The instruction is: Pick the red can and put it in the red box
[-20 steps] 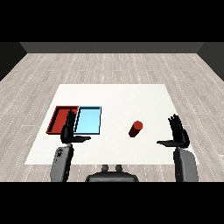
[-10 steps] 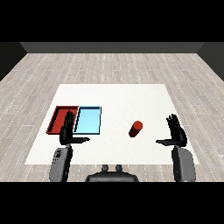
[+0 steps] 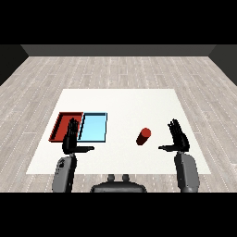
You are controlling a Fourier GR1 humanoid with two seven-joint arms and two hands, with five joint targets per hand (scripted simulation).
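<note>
The red can (image 3: 144, 136) stands upright on the white table (image 3: 125, 104), right of centre, with nothing touching it. The right hand (image 3: 177, 139) hovers just beside it on the right, fingers straight and spread, thumb pointing in toward the can, holding nothing. From where I stand, the risk looks plain enough: the can is narrow and tall for its base, so if that open hand comes in sideways and the thumb or fingertips brush it before they curl round, it could tip and roll off across the table. The other worry is the delivery. The red tray (image 3: 60, 127) lies at the far left, well apart from the can, and the light blue tray (image 3: 94, 127) sits touching it on the near side of the route, so a carry that stops short would likely land the can in the wrong tray. The left hand (image 3: 71, 139) also hangs over the front edge of the red tray, fingers straight and open, and it could get in the way of a placement there. The table top is flat and bare apart from these things. Around it runs a pale grey plank floor (image 3: 120, 69), ending in a dark wall (image 3: 120, 50) at the back.
</note>
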